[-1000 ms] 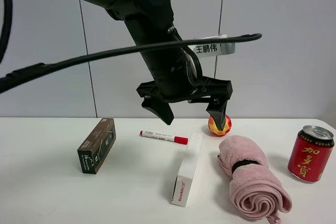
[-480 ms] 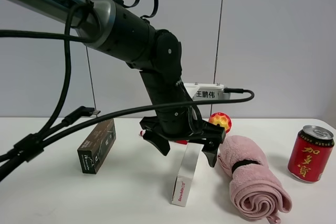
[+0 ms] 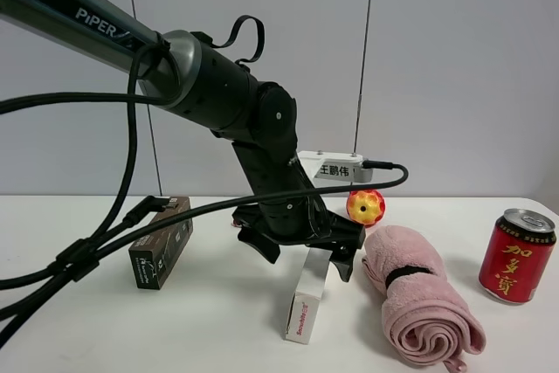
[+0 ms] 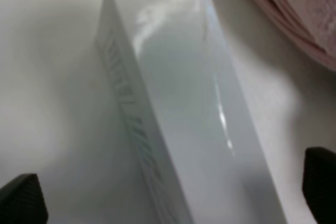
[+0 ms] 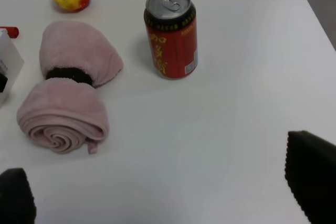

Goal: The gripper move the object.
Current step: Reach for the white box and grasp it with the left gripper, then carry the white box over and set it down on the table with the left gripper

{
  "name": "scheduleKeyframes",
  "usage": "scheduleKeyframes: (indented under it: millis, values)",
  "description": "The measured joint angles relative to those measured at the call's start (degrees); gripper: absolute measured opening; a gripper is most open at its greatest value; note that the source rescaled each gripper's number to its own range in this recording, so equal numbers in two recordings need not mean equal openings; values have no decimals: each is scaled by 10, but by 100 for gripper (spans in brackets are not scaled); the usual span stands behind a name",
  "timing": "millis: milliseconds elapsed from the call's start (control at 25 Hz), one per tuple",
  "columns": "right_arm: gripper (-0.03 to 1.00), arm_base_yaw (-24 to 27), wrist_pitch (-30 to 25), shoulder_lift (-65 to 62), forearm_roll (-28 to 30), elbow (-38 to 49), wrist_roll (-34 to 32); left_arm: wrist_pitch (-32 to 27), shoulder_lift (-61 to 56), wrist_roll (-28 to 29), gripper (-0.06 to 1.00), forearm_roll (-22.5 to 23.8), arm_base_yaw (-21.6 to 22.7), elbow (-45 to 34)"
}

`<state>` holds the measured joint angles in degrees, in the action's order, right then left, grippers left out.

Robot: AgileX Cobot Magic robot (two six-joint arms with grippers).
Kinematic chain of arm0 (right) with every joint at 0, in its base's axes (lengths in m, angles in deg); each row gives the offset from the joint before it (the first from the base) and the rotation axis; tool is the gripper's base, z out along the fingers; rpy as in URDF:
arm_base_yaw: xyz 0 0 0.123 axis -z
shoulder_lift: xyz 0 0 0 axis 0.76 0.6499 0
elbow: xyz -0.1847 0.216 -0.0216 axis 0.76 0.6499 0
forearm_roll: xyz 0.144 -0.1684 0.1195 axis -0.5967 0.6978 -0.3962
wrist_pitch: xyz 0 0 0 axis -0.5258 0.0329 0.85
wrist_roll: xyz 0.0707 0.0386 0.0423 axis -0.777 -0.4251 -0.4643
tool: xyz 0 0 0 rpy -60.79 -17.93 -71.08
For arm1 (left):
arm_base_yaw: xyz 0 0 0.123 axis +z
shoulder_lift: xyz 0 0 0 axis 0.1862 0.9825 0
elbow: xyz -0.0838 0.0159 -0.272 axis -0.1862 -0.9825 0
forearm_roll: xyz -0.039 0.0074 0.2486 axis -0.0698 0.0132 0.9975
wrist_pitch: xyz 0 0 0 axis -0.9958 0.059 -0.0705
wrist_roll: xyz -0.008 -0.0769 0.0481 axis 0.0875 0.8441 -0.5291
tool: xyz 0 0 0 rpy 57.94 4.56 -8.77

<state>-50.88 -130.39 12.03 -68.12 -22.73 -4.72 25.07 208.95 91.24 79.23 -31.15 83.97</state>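
Observation:
The long white box (image 3: 306,301) lies on the table with its red-lettered end toward the front. My left gripper (image 3: 304,255) is low over the box's far half, open, with one black finger (image 3: 262,246) on each side of it. In the left wrist view the box (image 4: 184,103) fills the middle between the two fingertips (image 4: 21,200), and the gripper (image 4: 170,192) does not touch it. My right gripper (image 5: 164,187) is open and empty above bare table. It does not show in the exterior view.
A dark green-brown box (image 3: 160,242) lies left of the white box. A rolled pink towel (image 3: 419,299) lies close on its right, also seen in the right wrist view (image 5: 68,93). A red can (image 3: 516,255) stands far right. A red-yellow ball (image 3: 365,206) sits behind.
My left gripper has come down from high above the table and now straddles the white box. The red marker behind is now hidden by it. The box has not moved.

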Motion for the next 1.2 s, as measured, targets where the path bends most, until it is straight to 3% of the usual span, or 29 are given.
scheduleKeyframes:
  millis: [120,200,320,440,480,760,960,1200]
  values:
    - [100,0,0,0,0,0,0,5,3,-1,99,10,1,0]
    - [100,0,0,0,0,0,0,5,5,-1,90,15,3,0]
    - [100,0,0,0,0,0,0,5,7,-1,55,18,5,0]
    - [100,0,0,0,0,0,0,5,7,-3,5,20,5,0]
    - [100,0,0,0,0,0,0,5,7,-3,0,21,5,0]
    - [100,0,0,0,0,0,0,-13,-10,-2,1,21,6,0]
    - [100,0,0,0,0,0,0,-78,-100,-2,2,28,6,0]
    - [100,0,0,0,0,0,0,-175,-219,-2,2,75,9,0]
